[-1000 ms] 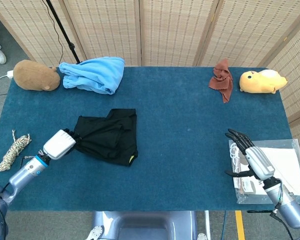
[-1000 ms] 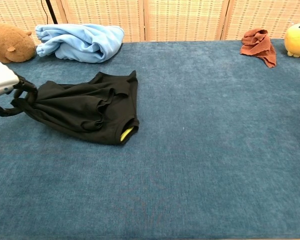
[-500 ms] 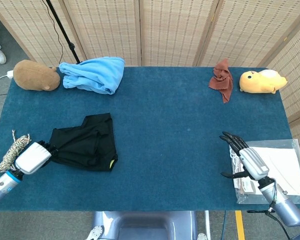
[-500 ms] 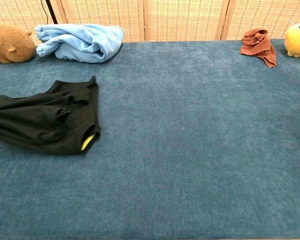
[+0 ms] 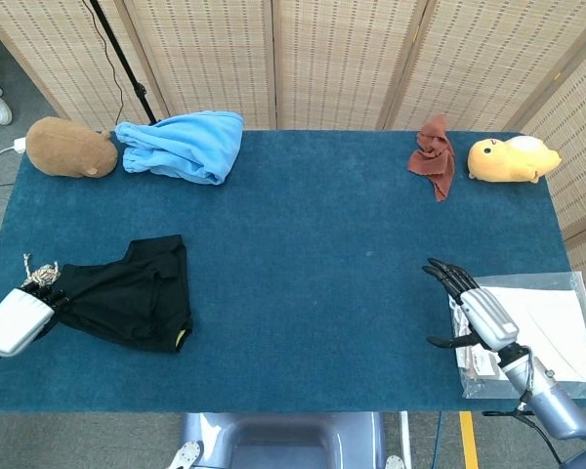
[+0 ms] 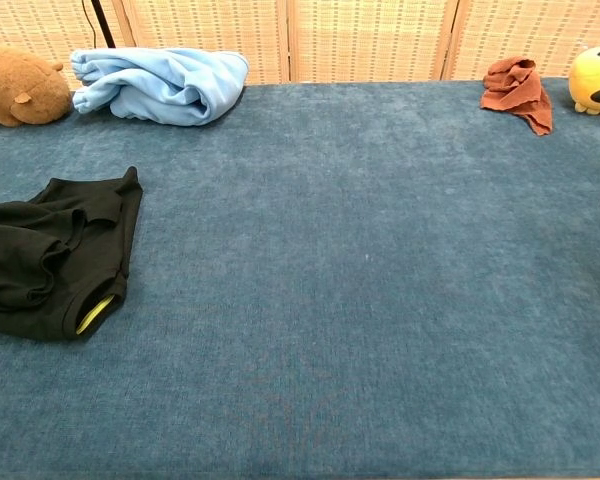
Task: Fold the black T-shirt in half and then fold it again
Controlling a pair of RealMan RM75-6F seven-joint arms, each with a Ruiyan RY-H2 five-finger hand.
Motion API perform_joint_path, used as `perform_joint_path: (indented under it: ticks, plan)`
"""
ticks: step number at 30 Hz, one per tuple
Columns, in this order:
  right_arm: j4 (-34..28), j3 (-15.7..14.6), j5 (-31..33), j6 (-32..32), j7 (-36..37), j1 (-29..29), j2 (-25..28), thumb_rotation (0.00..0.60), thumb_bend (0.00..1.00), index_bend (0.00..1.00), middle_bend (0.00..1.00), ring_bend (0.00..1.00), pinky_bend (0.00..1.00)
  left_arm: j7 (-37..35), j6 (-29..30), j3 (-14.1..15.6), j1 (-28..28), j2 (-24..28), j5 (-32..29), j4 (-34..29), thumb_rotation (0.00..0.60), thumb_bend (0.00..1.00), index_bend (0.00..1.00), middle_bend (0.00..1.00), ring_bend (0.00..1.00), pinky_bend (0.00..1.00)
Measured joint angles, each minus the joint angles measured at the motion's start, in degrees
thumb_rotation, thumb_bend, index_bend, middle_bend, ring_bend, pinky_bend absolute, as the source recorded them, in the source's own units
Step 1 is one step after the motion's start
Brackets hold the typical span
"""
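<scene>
Left hand (image 5: 18,319) is gripping the black T-shirt (image 5: 127,293) by its left edge, way over at the near-left of the tabletop (image 5: 342,244). Shirt's bunched up w/ a bit of yellow tag showing at its near-right corner. Our right hand (image 5: 469,308) hovers near the right side, fingers spread, holding nothing, just beside a clear plastic bag (image 5: 547,332). Far edge has a blue cloth (image 5: 186,145), brown plush (image 5: 70,148), rust cloth (image 5: 435,154) & yellow plush (image 5: 513,159).

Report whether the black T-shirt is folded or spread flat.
Neither: the black T-shirt lies bunched, with uneven wrinkled layers, gripped by the left hand.
</scene>
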Motion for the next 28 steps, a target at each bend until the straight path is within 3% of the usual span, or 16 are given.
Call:
perform_joint_path:
  ticks: [4, 9, 15, 18, 24, 26, 28]
  plan:
    - [-0.3, -0.1, -0.2, 0.5, 0.0, -0.2, 0.1, 0.6, 0.0, 0.0, 0.0, 0.0, 0.0, 0.1, -2.0, 1.0, -0.7, 0.0, 1.0, 0.0, 0.6, 0.06, 0.33, 0.19, 0.25, 0.52]
    - [-0.6, -0.1, -0.2, 1.2, -0.1, -0.5, 0.4, 0.6, 0.0, 0.0, 0.0, 0.0, 0.0, 0.6, -5.5, 2.7, -2.6, 0.4, 2.8, -0.1, 0.579, 0.0, 0.16, 0.05, 0.14, 0.43]
    - [-0.8, -0.2, -0.2, 1.6, -0.2, -0.7, 0.7, 0.6, 0.0, 0.0, 0.0, 0.0, 0.0, -1.9, -4.5, 3.0, -3.5, 1.6, 3.3, -1.4, 0.552, 0.0, 0.08, 0.01, 0.1, 0.4]
    - [-0.9, -0.3, -0.3, 1.9, -0.1, -0.8, 0.8, 0.6, 0.0, 0.0, 0.0, 0.0, 0.0, -3.4, -2.2, 2.2, -3.4, 1.9, 2.6, -2.3, 0.51, 0.0, 0.0, 0.0, 0.01, 0.28]
    - [-1.9, -0.5, -1.1, 3.4, -0.2, -1.3, 1.6, 0.6, 0.0, 0.0, 0.0, 0.0, 0.0, -11.0, 0.5, -0.3, -2.3, 3.2, 0.1, -8.7, 0.385, 0.0, 0.0, 0.0, 0.0, 0.05]
    - [-2.4, -0.5, -1.3, 3.9, -0.6, -1.5, 1.9, 0.6, 0.0, 0.0, 0.0, 0.0, 0.0, -12.6, 1.1, -0.9, -2.1, 4.1, -0.5, -12.0, 0.375, 0.0, 0.0, 0.0, 0.0, 0.01]
    - [-2.8, -0.5, -1.5, 4.5, -1.5, -1.8, 2.1, 0.6, 0.0, 0.0, 0.0, 0.0, 0.0, -13.2, 1.4, -1.7, -1.9, 5.3, -1.3, -16.9, 0.404, 0.0, 0.0, 0.0, 0.0, 0.0]
